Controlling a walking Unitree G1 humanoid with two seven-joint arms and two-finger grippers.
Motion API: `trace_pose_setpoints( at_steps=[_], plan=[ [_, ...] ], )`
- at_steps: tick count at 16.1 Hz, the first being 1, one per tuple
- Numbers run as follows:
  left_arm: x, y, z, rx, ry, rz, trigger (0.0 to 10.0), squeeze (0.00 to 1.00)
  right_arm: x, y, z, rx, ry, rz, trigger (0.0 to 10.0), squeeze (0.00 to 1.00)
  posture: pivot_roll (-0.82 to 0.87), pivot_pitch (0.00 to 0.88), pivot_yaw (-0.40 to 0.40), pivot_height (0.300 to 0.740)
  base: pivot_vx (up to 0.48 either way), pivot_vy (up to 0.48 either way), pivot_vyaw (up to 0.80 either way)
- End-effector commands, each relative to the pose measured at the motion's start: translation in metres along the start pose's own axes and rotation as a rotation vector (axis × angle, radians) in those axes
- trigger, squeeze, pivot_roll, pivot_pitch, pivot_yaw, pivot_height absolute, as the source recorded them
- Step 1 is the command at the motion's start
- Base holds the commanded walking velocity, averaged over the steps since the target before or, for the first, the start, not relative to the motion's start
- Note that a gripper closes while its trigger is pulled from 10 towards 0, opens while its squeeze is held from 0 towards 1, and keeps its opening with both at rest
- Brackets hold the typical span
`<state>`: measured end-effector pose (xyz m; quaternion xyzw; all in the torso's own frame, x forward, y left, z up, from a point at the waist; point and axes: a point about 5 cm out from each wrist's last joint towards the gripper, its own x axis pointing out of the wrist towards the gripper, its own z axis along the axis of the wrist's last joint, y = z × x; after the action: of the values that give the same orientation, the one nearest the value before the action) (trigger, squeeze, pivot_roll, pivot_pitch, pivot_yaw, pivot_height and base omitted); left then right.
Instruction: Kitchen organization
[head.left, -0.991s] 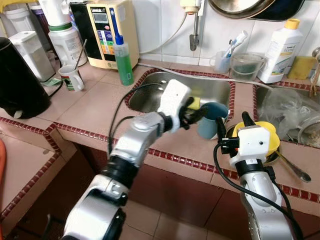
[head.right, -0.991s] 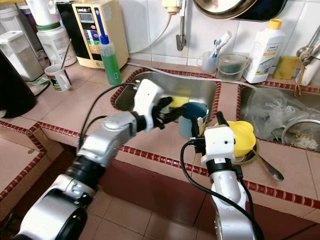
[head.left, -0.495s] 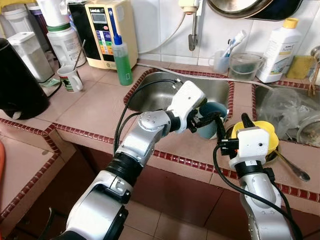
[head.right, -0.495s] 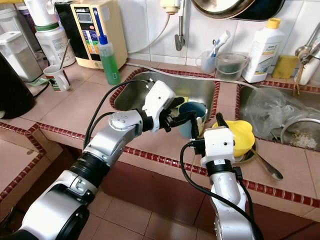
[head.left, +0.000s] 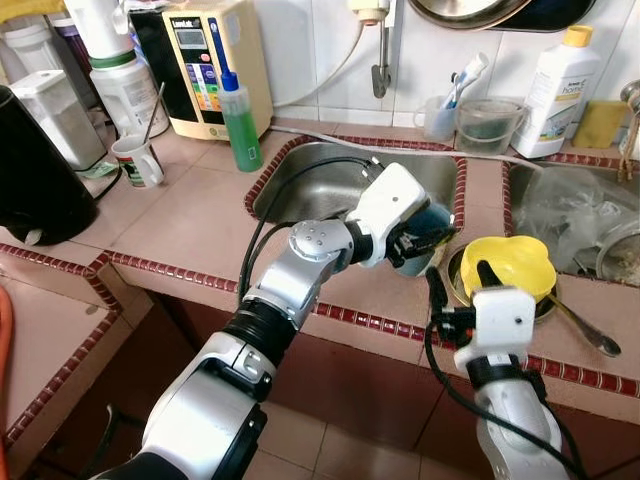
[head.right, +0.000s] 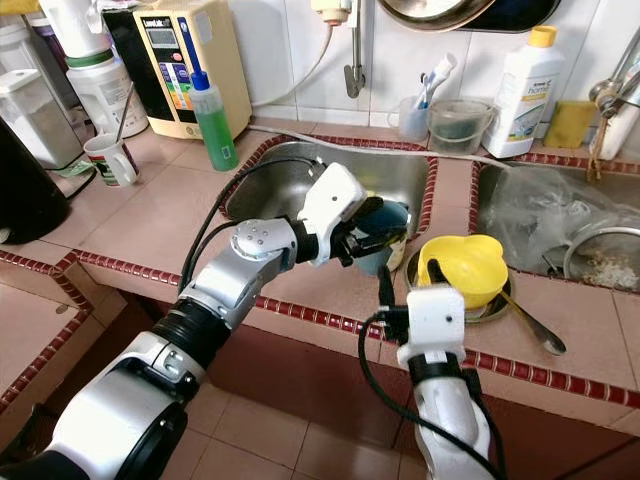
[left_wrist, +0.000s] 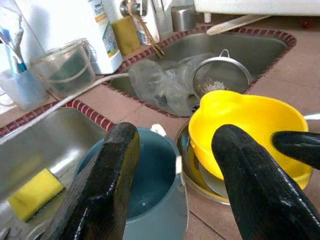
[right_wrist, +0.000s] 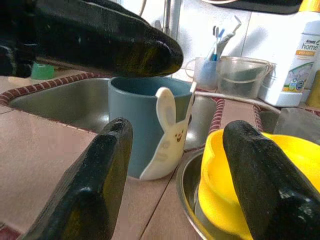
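Blue-grey cup (head.right: 385, 235) w/ rabbit handle sits on tabletop (head.right: 160, 215) at sink (head.right: 290, 180) edge, beside yellow bowl (head.right: 470, 268). Left pincer (head.left: 420, 240) spread apart, one finger above rim, prob. for a lift. Right pincer (head.left: 455, 285) apart, waiting near.

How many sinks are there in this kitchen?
2. One steel sink is behind the left gripper and blue cup. The other sink, farther right, holds a plastic bag and strainer.
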<state>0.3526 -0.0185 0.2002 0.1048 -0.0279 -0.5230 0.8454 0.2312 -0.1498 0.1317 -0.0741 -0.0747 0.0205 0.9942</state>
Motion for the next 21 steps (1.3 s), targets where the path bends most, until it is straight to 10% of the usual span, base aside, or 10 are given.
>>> trace_pose_setpoints(
  at_steps=[1,11,21],
  plan=[
    [0.0,0.006,0.008,0.047,0.0,-0.002,10.0,0.0,-0.002,0.003,0.006,0.003,-0.019,0.008,10.0,0.0,-0.23,0.029,0.122,0.74,0.0,0.0,0.0],
    [0.002,0.01,-0.012,0.121,0.165,0.027,10.0,0.0,-0.017,0.013,0.008,0.017,0.009,0.071,10.0,0.0,-0.24,0.041,0.134,0.74,0.0,0.0,0.0],
    [0.005,0.01,0.002,0.192,0.077,-0.01,10.0,0.0,-0.025,0.016,0.003,0.008,0.048,0.09,10.0,0.0,-0.24,0.042,0.155,0.74,0.0,0.0,0.0]
  ],
)
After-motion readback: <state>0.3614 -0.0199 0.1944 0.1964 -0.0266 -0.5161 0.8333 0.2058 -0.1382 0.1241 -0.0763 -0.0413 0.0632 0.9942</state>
